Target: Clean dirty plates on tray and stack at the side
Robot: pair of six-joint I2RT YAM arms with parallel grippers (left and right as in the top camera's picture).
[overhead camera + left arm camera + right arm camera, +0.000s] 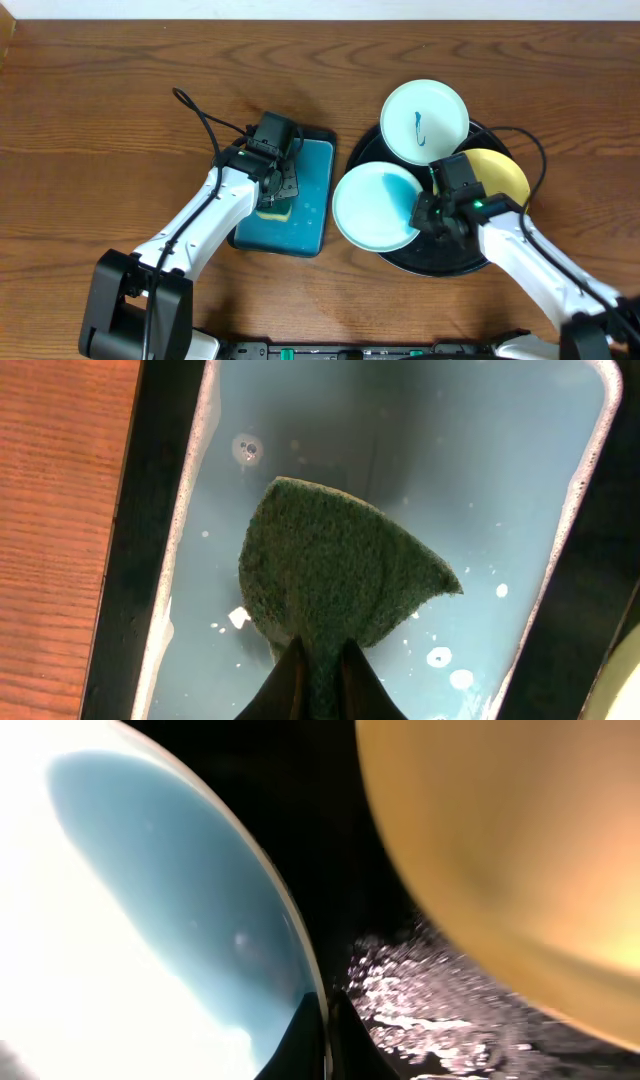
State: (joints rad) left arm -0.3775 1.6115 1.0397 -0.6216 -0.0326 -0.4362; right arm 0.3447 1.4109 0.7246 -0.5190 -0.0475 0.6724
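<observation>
Right pincer point(325, 1020) clamped on rim of pale mint-white round plate point(375, 205); plate sits near-left on large round black tray point(440, 262), overhanging left rim. Second mint-white plate with blue scribble point(424, 120) at tray's far side. Pale yellow round plate point(500, 170) at right, partly under arm. Left pincer point(322, 670) clamped on green scouring sponge point(340, 580) over wet teal rectangular tray point(310, 215).
</observation>
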